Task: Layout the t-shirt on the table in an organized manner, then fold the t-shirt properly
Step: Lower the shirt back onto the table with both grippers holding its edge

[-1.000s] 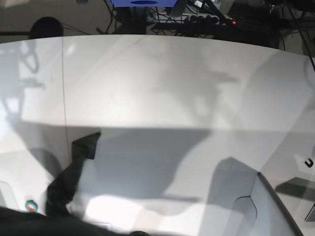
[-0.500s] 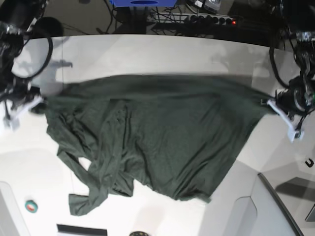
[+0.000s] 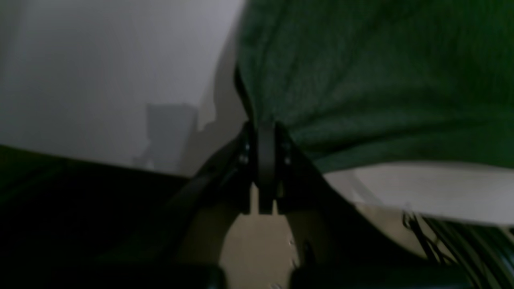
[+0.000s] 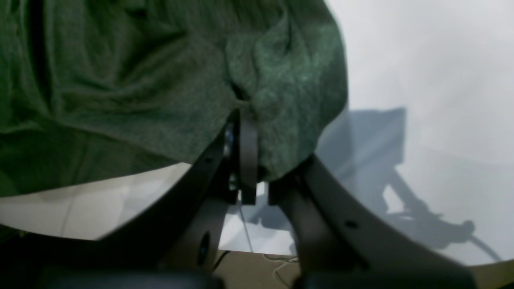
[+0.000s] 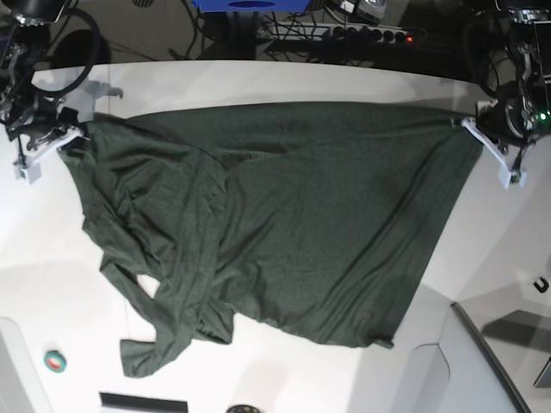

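Note:
The dark green t-shirt (image 5: 284,215) lies stretched across the white table (image 5: 258,77), its top edge pulled taut near the far side. Its lower left part is bunched, with a sleeve trailing toward the near edge. My left gripper (image 5: 472,129) is shut on the shirt's far right corner. In the left wrist view its fingers (image 3: 265,132) pinch the cloth edge (image 3: 361,80). At the far left corner my right gripper (image 5: 73,138) is also shut on the shirt. The right wrist view shows bunched fabric (image 4: 281,72) clamped between the closed fingers (image 4: 247,132).
A small teal tape roll (image 5: 54,361) sits near the front left. A grey raised panel (image 5: 482,361) fills the front right corner, with a small black hook (image 5: 540,285) beside it. A power strip (image 5: 362,34) and cables lie behind the table's far edge.
A second ago the shirt was almost out of the base view. It then came down stretched between both grippers, and has since been carried farther back and spread flatter.

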{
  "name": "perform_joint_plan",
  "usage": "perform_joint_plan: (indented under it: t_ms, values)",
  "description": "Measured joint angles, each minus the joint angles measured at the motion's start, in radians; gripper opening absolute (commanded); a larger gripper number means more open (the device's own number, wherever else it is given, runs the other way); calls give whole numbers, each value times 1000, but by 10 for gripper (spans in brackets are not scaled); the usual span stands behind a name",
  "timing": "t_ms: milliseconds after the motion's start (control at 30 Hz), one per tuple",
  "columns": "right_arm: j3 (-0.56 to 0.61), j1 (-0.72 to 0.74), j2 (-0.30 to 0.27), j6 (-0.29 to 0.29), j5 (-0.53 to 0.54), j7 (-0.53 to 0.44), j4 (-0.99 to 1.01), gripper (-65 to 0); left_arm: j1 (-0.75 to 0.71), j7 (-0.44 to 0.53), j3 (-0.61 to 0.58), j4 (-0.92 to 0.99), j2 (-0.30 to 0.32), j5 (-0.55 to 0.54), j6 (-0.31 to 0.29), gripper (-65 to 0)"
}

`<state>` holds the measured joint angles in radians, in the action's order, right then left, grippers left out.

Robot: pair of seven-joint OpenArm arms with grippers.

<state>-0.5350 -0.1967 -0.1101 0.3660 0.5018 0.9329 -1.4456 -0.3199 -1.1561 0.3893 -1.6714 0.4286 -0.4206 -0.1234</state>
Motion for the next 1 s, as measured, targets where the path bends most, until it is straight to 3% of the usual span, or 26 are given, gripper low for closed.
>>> perform_joint_plan:
  t_ms: [267, 433, 633, 1000]
  values:
    - [-97, -1, -6, 0, -4, -6, 113, -647, -32, 1, 0, 5, -13, 1, 0, -650]
    - [-103, 2, -35, -1, -2, -32, 113, -647, -26, 4, -5, 98, -13, -2, 0, -650]
    - [-98, 5, -34, -1, -1, -29, 137, -647, -32, 91, -11, 147, -14, -4, 0, -650]
    - [-98, 6, -32, -2, 14, -36, 161, -638, -68, 129, -51, 195, -30, 1, 3, -650]
